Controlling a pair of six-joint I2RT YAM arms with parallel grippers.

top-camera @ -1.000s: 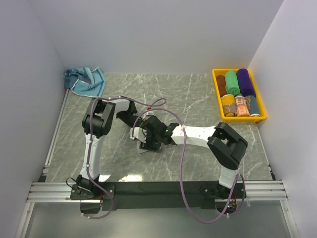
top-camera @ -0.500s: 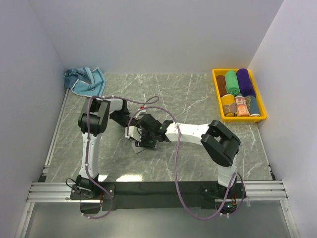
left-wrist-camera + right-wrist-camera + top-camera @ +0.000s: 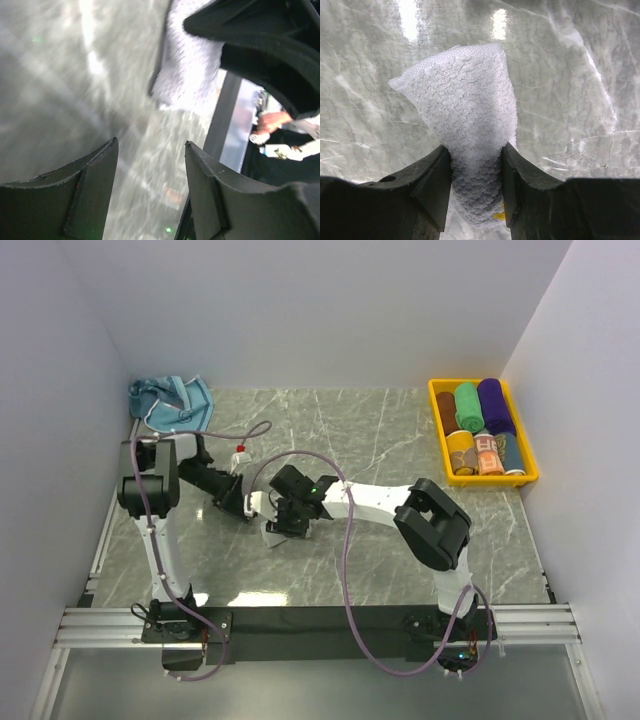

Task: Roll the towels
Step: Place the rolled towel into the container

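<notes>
White terry showed between the right gripper (image 3: 476, 160) fingers, which were clamped on the far end of a pale grey-white hand towel (image 3: 470, 100) bunched into a loose roll, just toward 8 o'clock from the middle of the grey marble-patterned table (image 3: 400, 440). The right arm (image 3: 375, 505) reached low toward 9 o'clock from a folded elbow. The left arm (image 3: 160, 530) stood tall, its forearm sloping toward 4 o'clock. The left gripper (image 3: 150, 175) was spread wide around nothing, near the towel. A crumpled light blue towel (image 3: 172, 402) lay at 10 o'clock. Short rolled towels (image 3: 467, 407) filled the yellow plastic bin (image 3: 437, 436) at 2 o'clock.
</notes>
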